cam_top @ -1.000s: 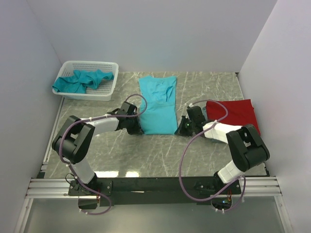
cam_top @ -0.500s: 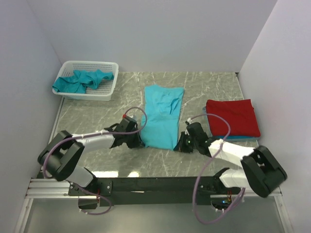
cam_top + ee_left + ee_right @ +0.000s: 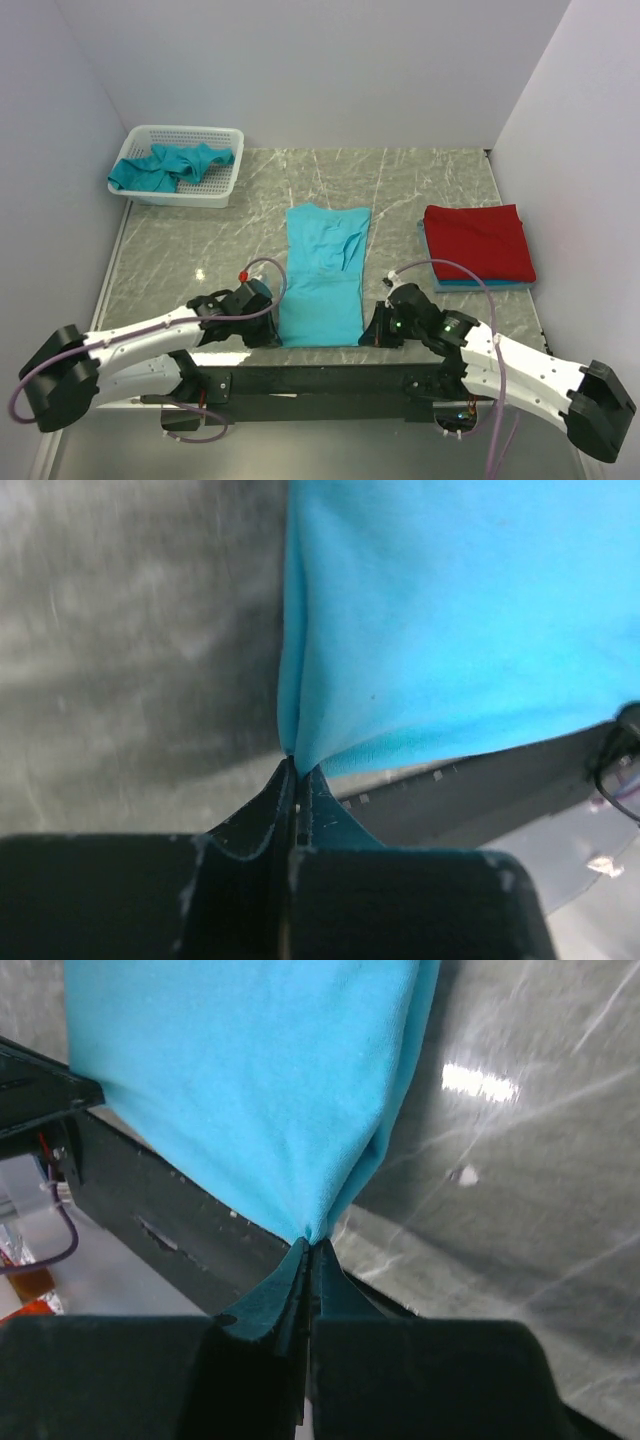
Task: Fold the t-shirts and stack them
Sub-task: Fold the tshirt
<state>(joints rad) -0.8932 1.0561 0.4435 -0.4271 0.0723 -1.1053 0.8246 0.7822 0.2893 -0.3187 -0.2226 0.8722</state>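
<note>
From above, the teal t-shirt (image 3: 322, 275) lies flat on the tabletop (image 3: 200, 250) between the two arms. Its long axis runs straight away from their bases, collar far, hem at the near edge. The left gripper (image 3: 270, 334) is at the hem's left corner and the right gripper (image 3: 371, 333) at its right corner, so each arm has its own side and the whole shirt stretches away from both. A folded red t-shirt (image 3: 478, 238) sits well apart to the right, and other t-shirts (image 3: 170, 166) lie heaped in the basket (image 3: 186, 131) at far left. In the left wrist view, the left gripper (image 3: 295, 770) is pinched together on a tuck of the teal t-shirt (image 3: 460, 610). In the right wrist view, the right gripper (image 3: 310, 1245) is likewise clamped on the teal t-shirt (image 3: 250, 1080), the cloth fanning away from it. The fold probably carries the hem forward toward the collar.
</note>
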